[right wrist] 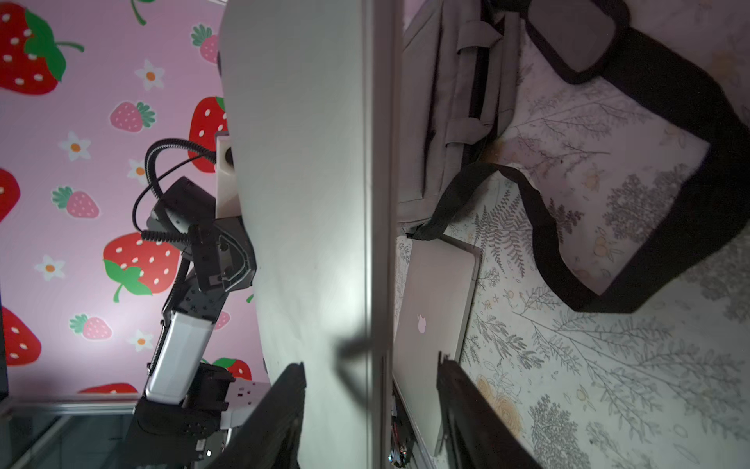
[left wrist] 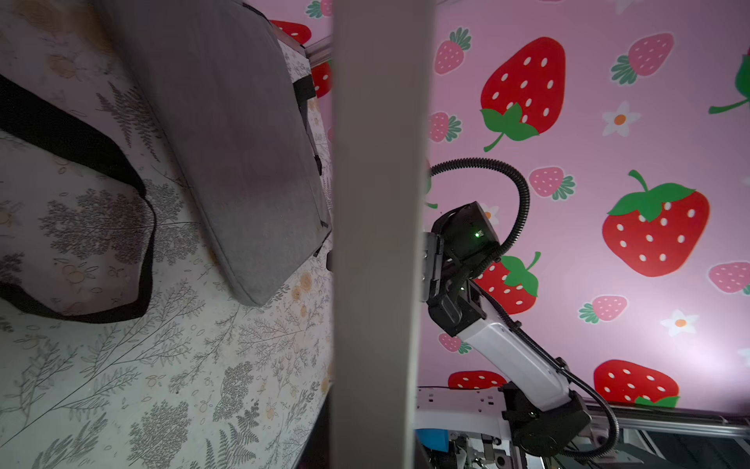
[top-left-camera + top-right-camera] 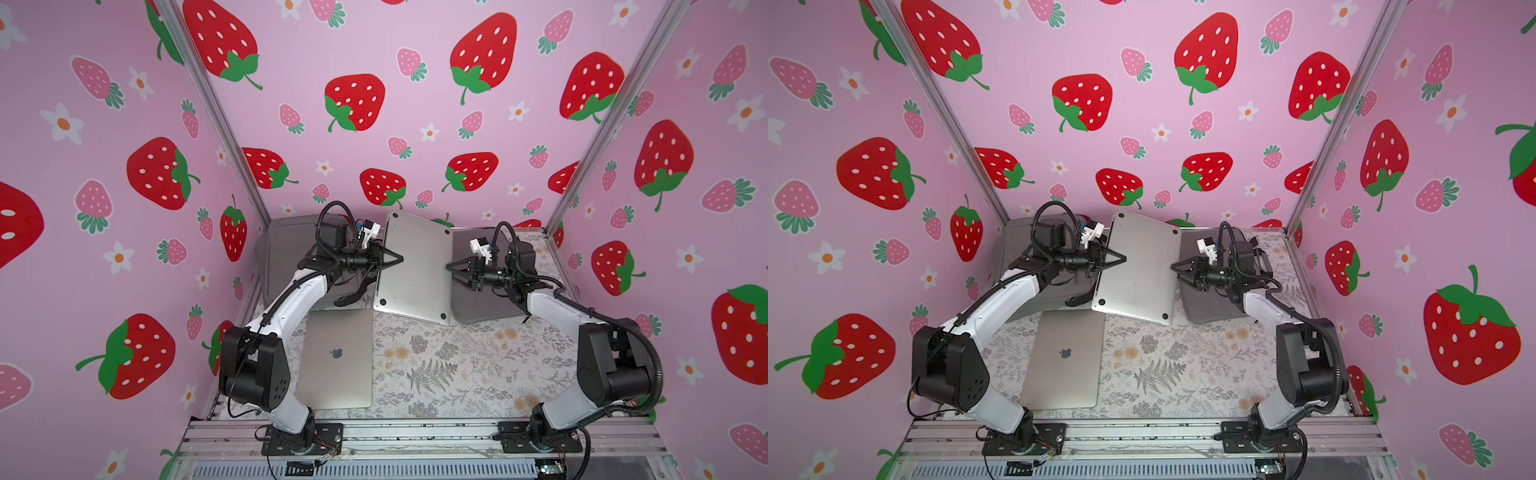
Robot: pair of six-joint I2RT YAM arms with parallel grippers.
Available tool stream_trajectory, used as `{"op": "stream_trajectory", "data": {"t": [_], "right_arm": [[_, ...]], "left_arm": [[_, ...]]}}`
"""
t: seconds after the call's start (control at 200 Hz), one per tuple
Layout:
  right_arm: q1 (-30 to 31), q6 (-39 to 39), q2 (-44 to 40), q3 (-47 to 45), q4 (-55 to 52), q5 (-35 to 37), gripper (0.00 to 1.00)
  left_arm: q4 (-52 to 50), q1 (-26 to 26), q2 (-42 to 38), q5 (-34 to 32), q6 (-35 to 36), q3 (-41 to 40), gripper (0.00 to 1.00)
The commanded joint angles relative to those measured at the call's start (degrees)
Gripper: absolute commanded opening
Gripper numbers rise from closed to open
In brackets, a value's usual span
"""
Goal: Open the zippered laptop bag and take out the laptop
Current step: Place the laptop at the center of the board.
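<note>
In both top views: silver laptop (image 3: 415, 270), underside up, held off the counter (image 3: 457, 374) btwn the arms. Left claw (image 3: 399, 259) is clamped on its left edge. Right claw (image 3: 451, 268) sits at its right edge.

Left wrist: laptop (image 2: 377, 243) edge-on, grey bag (image 2: 243, 142) beyond it; claw tips out of frame.

Right wrist: fingers (image 1: 470, 414) spread, one each side of laptop (image 1: 308, 203) edge. 2nd laptop (image 1: 438, 316) lies flat on counter.

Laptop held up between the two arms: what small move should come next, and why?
Probably the right hand should back straight off the laptop: its fingers stand open astride one edge, while the left hand pinches the opposite edge.
</note>
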Motion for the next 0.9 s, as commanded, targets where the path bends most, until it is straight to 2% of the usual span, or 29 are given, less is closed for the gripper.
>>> {"op": "stream_trajectory", "data": {"t": [0.0,0.135,0.215,0.365,0.54,0.675,0.82,0.89], "right_arm": [[-0.74,-9.84,-3.15,0.87,-12.49,6.26,0.63],[-0.53,-17.26,-5.33,5.52,-26.58,15.26,0.70],[-0.05,-18.02,-6.34,9.09,-31.24,20.03,0.72],[2.05,-16.67,-7.56,15.52,-35.92,28.50,0.75],[6.03,-10.08,-8.18,23.20,-37.22,37.36,0.81],[9.56,-2.71,-7.49,27.65,-37.29,43.85,0.85],[12.83,4.30,-4.47,33.35,-40.05,47.97,0.85],[13.87,6.66,-2.92,35.58,-40.27,48.19,0.85]], "left_arm": [[-2.39,-0.19,-4.08,-2.16,6.13,6.47,0.00],[-14.49,-2.57,-3.59,-11.71,15.75,12.60,0.00],[-19.97,-4.44,-2.79,-17.55,20.35,15.73,0.00],[-29.06,-10.27,-0.47,-34.14,29.71,21.35,0.00],[-33.51,-16.49,1.89,-54.44,36.38,25.23,0.00],[-33.61,-20.81,2.33,-67.23,40.07,25.44,0.00],[-31.15,-24.92,2.10,-75.99,43.22,23.42,0.00],[-30.58,-26.25,2.09,-78.05,44.58,22.85,0.00]]}}
